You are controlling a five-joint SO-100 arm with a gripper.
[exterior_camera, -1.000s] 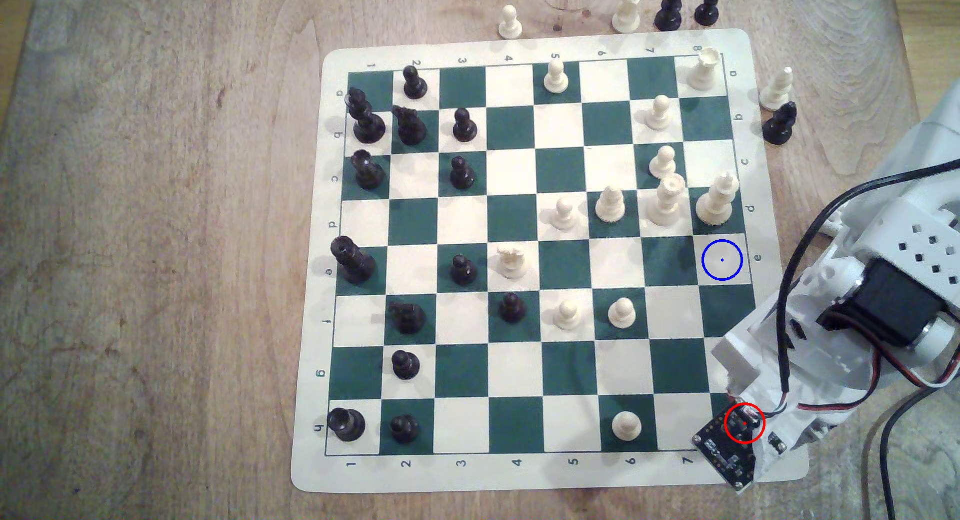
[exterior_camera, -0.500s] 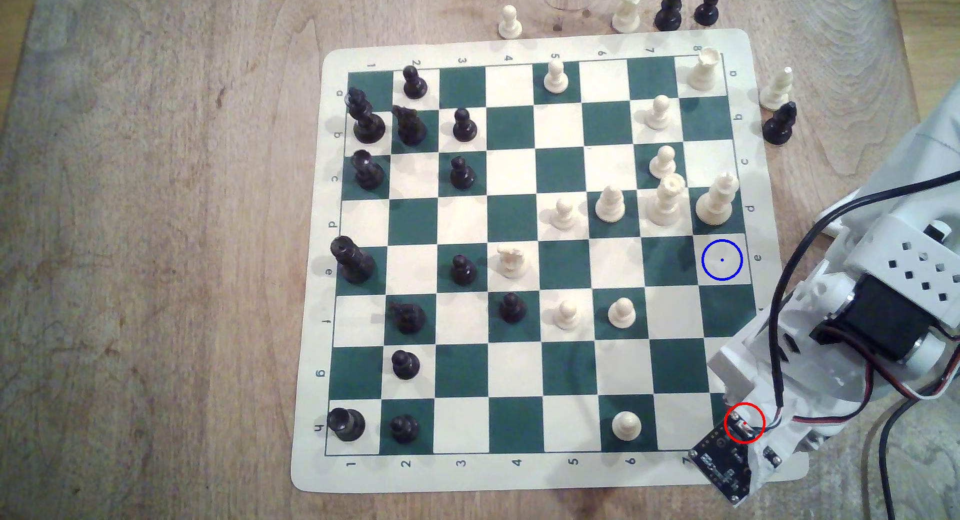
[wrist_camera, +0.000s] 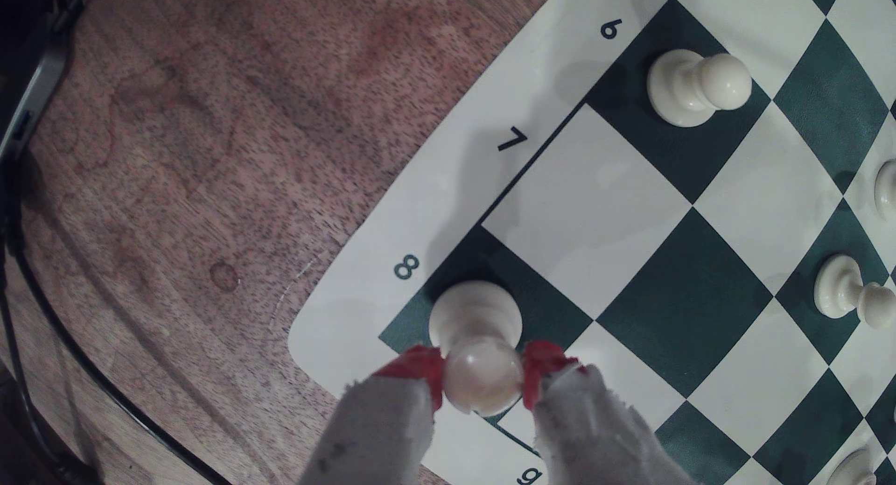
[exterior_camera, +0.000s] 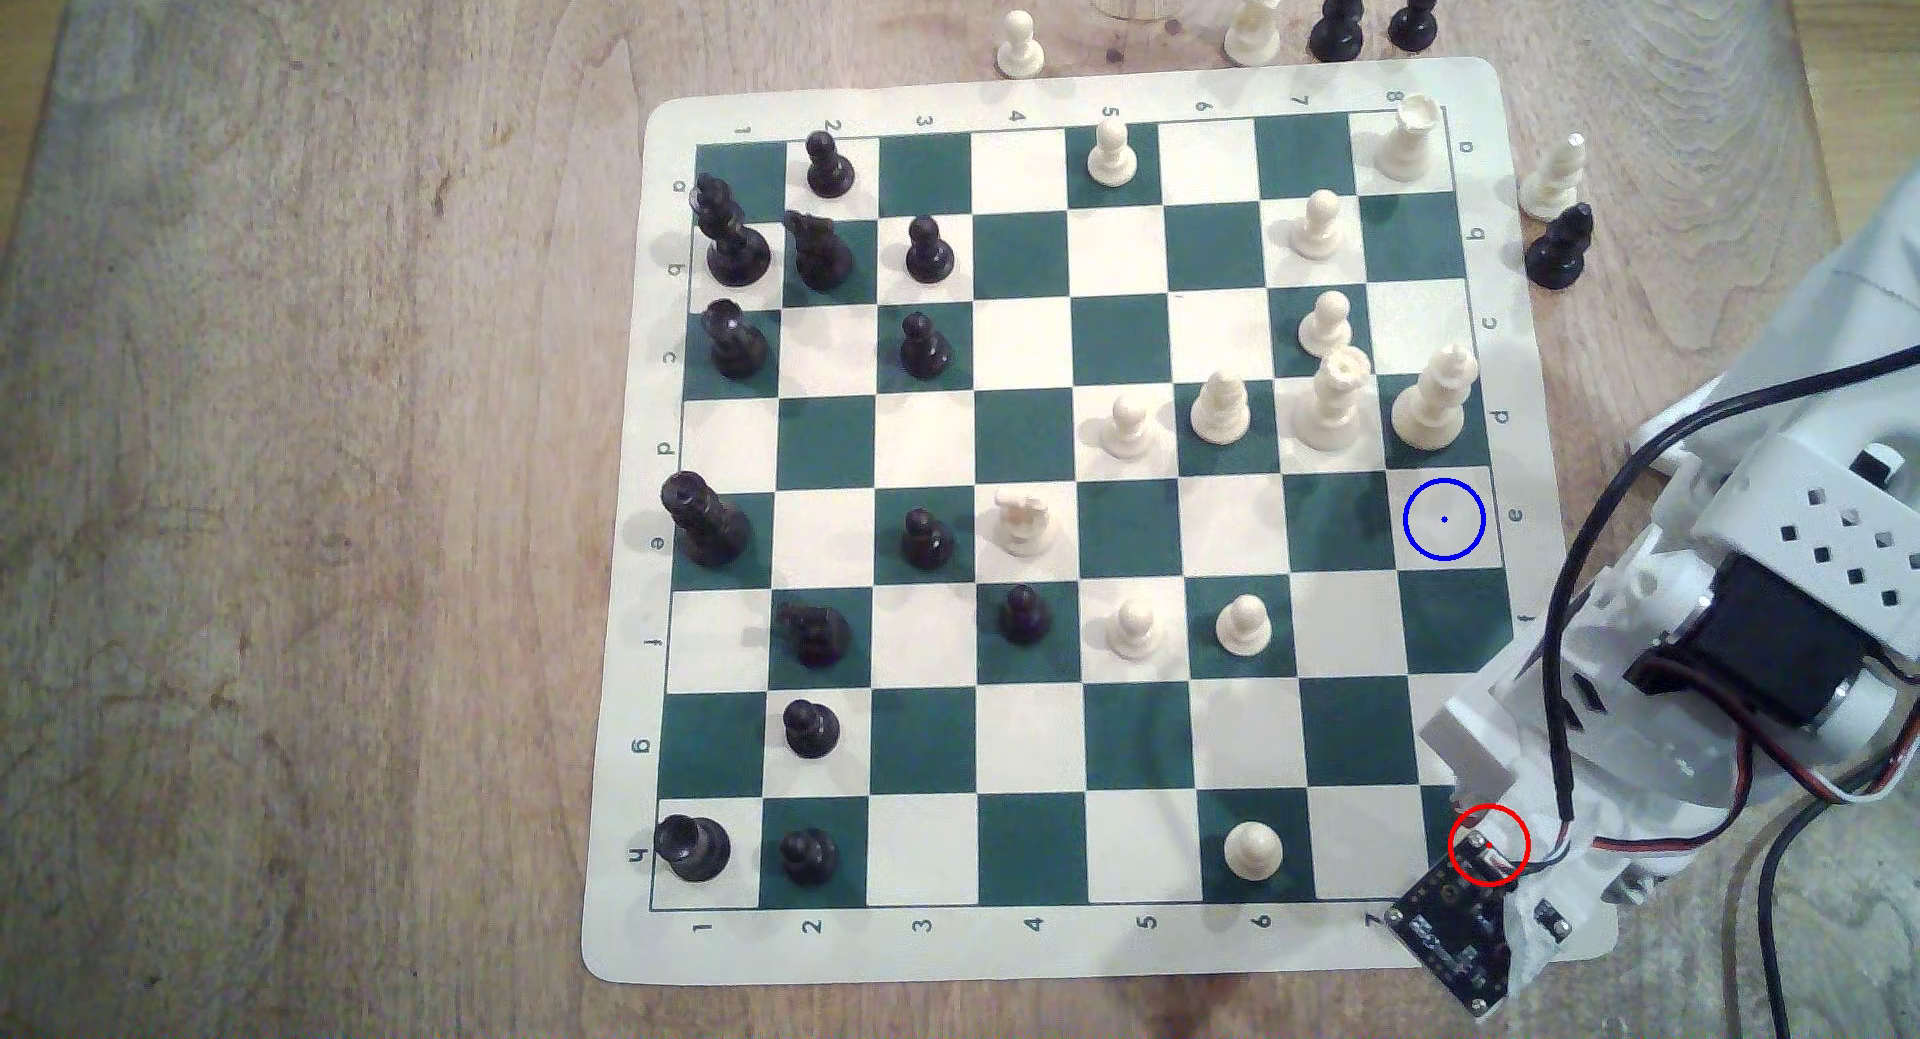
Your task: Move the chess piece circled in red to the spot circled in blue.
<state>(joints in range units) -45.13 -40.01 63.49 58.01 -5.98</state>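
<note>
Exterior view: your arm covers the board's corner at the exterior view's lower right, so the red-ringed square sits under the wrist. The spot [exterior_camera: 1444, 519] lies three squares up the same edge column.

Wrist view: end effector [wrist_camera: 483, 381] pinches the chess piece [wrist_camera: 477, 342] by its head, base on the green corner square by the 8. Looks ready to lift.

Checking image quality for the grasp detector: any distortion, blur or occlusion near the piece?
Wrist view: board lines bow from lens distortion; piece is fairly sharp, gripper tips soft, close to the lens. Exterior view: softer overall, and the arm covers the red-ringed square.
</note>
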